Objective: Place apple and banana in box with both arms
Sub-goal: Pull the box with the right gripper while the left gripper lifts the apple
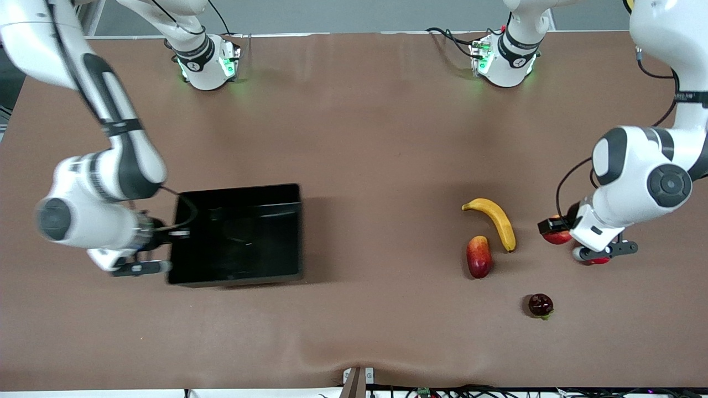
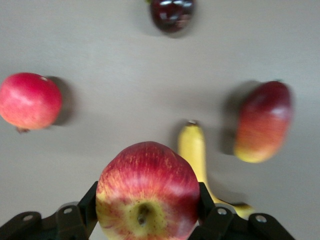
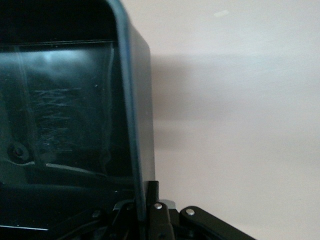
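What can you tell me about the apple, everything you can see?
The apple is small and round, red with fine streaks and a yellowish patch around its stem dimple. Its skin looks smooth and a little shiny. The left gripper has it pinched between its two black fingers, one on each side. It is held over the left arm's end of the table, beside the banana. It is lifted clear of the table.

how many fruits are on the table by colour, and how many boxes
Red with yellow: 2, the apple in the left gripper and the mango-like fruit
Pinkish red: 1, the round fruit
Dark maroon: 1, the small fruit
Yellow: 1, the banana
Black: 1, the box, its wall pinched by the right gripper
Total: 5 fruits and 1 box, 6 things
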### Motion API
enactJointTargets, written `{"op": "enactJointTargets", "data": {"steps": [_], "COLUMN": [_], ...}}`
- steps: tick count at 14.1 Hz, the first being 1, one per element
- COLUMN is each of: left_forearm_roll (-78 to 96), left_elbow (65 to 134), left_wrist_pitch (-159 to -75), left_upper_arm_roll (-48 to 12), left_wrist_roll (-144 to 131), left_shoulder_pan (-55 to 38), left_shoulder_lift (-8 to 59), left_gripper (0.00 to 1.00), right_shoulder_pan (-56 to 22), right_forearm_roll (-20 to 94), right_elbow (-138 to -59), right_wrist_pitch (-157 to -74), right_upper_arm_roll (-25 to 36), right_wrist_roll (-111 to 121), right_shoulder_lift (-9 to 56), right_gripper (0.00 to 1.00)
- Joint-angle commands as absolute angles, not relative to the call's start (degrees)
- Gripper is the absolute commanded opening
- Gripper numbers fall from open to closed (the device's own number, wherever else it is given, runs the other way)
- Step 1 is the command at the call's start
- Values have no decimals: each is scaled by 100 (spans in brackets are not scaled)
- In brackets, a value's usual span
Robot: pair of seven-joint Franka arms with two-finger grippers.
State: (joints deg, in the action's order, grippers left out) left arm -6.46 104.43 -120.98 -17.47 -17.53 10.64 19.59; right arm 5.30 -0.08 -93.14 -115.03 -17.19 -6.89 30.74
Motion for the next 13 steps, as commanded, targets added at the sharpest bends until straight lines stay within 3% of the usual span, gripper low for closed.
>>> {"op": "enactJointTargets", "data": {"steps": [1, 6, 13], "left_forearm_roll": [-562, -580, -633], "left_elbow": [10582, 10564, 9959], "left_wrist_pitch": [-11988, -12050, -12085], "left_upper_arm_roll": [-2292, -3198, -3217], "left_wrist_roll": [-2545, -3786, -5772], "left_shoulder_pan": [1072, 941, -271], "left_shoulder_lift": [1705, 1819, 2257], "left_gripper": [0, 0, 0], "right_shoulder_pan": [-16, -939, -1739], "right_forearm_roll": [395, 773, 773], "right_elbow": [-9378, -9404, -9413], "right_wrist_pitch": [-11435, -11653, -12356], "right_upper_arm_roll": [-1731, -1723, -1714], "right_wrist_roll": [-1474, -1923, -3136], "right_shoulder_lift": [3049, 3278, 3656], "right_gripper": [0, 0, 0]}}
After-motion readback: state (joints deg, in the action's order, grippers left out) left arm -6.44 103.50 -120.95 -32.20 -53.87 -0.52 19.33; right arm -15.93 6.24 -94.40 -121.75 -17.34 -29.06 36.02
